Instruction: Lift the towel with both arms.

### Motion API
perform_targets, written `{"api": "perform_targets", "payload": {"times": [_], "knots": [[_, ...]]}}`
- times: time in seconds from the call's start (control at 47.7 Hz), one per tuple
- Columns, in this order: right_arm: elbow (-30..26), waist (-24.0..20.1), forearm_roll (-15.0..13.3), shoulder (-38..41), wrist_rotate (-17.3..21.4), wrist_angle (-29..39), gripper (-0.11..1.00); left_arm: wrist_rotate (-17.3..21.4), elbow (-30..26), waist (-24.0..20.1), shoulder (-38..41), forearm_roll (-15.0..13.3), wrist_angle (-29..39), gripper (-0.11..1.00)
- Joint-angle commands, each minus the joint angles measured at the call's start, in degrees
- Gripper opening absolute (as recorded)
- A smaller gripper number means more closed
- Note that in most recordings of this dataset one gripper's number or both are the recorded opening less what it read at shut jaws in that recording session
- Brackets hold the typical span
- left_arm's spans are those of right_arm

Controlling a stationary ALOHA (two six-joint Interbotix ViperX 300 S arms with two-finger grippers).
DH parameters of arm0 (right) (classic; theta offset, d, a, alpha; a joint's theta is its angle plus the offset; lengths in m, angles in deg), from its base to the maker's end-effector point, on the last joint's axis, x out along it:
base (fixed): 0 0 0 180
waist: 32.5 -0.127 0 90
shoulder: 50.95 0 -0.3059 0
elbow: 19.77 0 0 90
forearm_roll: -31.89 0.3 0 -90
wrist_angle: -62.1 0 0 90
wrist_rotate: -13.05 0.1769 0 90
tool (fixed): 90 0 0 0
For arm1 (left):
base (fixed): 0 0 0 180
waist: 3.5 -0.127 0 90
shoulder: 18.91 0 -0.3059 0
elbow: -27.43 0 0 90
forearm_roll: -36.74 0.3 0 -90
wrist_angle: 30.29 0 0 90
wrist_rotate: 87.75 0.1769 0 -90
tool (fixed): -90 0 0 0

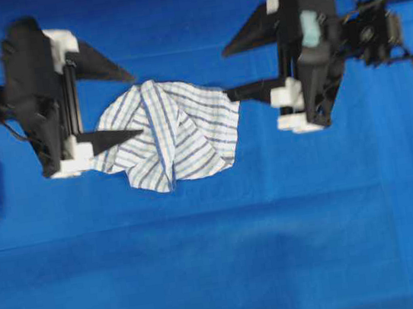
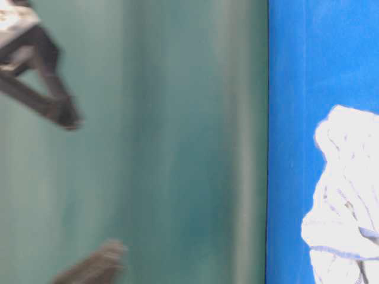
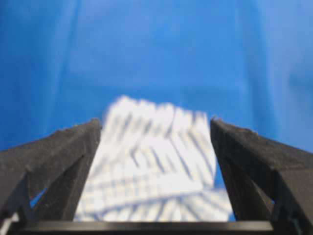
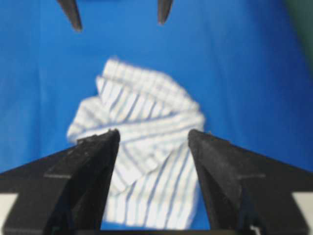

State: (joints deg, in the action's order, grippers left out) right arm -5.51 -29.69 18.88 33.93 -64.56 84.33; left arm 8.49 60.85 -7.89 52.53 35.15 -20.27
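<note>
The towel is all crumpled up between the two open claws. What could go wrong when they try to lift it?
The towel lies bunched in loose folds, so each tool might pinch only a top fold and the rest could slide out. The left tool and right tool both stand open at opposite edges; if one closes or rises first, the cloth may get dragged sideways. A finger could also catch the blue tablecloth underneath.

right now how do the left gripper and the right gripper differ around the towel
The left gripper comes at the towel from the left, the right gripper from the right. One left finger overlaps the towel's left edge; the right gripper's fingers only reach its right edge. Both are open and hold nothing; the towel lies crumpled on the blue cloth.
</note>
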Motion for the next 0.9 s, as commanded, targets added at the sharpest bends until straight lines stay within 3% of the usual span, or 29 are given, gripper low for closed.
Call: {"api": "perform_targets", "payload": {"times": [0.0,0.189,0.419,0.881], "knots": [[1.85,-0.18,0.09,0.53,1.41,-3.16,0.62,-0.79,1.23,0.44,1.05,-0.18,-1.32,0.88],[6.33,-1.67,0.18,5.45,3.69,-7.73,0.62,-2.72,5.54,1.67,6.24,-0.18,-3.43,0.89],[7.91,-2.64,0.79,14.77,6.42,-11.69,0.62,-2.99,10.02,4.22,15.64,-0.18,-12.83,0.89],[8.00,-2.90,0.97,26.72,9.14,-19.78,0.62,-2.99,10.55,6.33,31.11,-0.18,-22.24,0.89]]}}
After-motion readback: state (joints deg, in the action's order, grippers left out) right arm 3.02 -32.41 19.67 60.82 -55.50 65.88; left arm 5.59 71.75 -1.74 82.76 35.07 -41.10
